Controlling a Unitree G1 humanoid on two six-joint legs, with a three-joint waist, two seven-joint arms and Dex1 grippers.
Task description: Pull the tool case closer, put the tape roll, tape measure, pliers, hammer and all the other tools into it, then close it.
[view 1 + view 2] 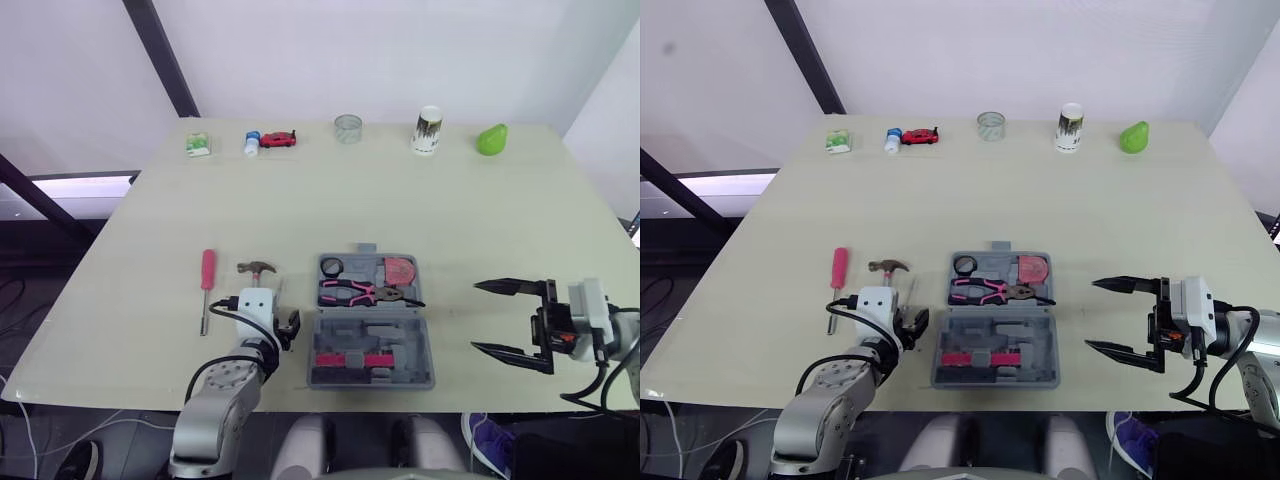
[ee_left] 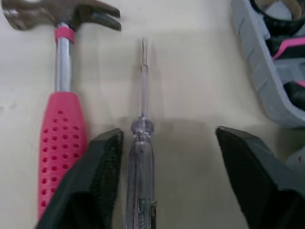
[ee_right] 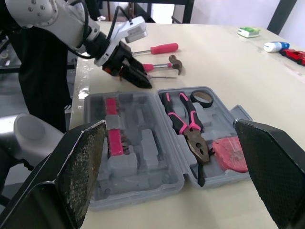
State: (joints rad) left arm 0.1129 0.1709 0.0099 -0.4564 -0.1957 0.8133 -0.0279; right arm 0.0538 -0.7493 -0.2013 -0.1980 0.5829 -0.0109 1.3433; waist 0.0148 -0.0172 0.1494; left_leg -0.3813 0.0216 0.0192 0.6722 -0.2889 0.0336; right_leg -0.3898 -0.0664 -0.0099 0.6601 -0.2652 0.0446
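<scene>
**Left gripper straddles the clear screwdriver – case lies open with three tools in it**

You have the tool case (image 1: 372,320) lying open and flat near the front edge of the table (image 1: 500,220), between your two arms. Its far half holds the tape roll (image 1: 332,266) at the left corner, the tape measure (image 1: 400,270) at the right, and the pliers (image 1: 360,292) lying across just in front of them. Its near half carries a pink strip of bits (image 1: 350,359).

Your left gripper (image 2: 169,138) is spread wide, low over the table just left of the case. The clear-handled screwdriver (image 2: 142,143) lies between its fingers, close against the left finger (image 2: 102,167) and well short of the other one. You cannot tell from these views whether that finger touches the handle. The hammer (image 2: 59,138) lies parallel on the outer side of that finger, head pointing away from you. Farther left, apart from both, is the red screwdriver (image 1: 207,285).

Your right gripper (image 1: 478,317) is wide open and holds nothing – it hangs to the right of the case, well apart from it, fingertips pointing toward it.

Along the far edge of the table stand a green box (image 1: 198,145), a small bottle (image 1: 252,143), a red toy car (image 1: 278,139), a clear cup (image 1: 348,128), a paper cup (image 1: 427,130) and a green fruit-shaped object (image 1: 491,139).
</scene>
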